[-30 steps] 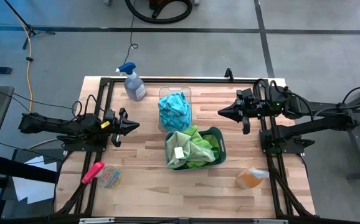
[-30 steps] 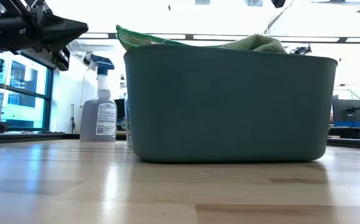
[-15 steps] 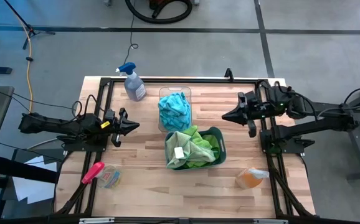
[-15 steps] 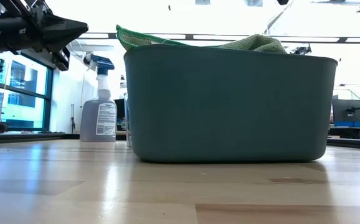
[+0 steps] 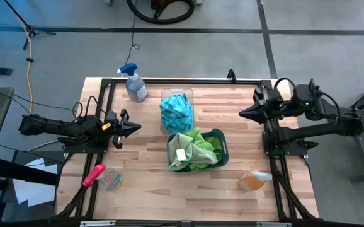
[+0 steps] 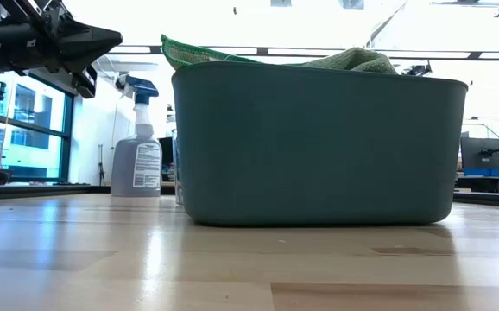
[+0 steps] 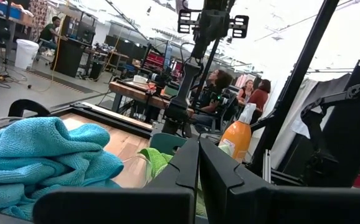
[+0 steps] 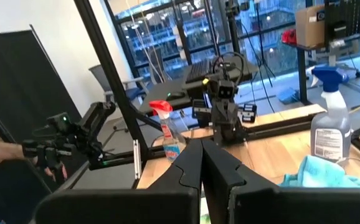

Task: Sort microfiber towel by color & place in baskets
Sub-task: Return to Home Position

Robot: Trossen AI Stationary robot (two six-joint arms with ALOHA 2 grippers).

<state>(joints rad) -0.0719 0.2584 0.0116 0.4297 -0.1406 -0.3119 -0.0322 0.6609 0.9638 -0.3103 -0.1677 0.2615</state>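
Nearby, spray bottle [image 5: 134, 85] beside clear bin [image 5: 169, 93].

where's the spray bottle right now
In the high view, the spray bottle stands near the table's top-left corner, just left of the clear bin that holds the blue towels.
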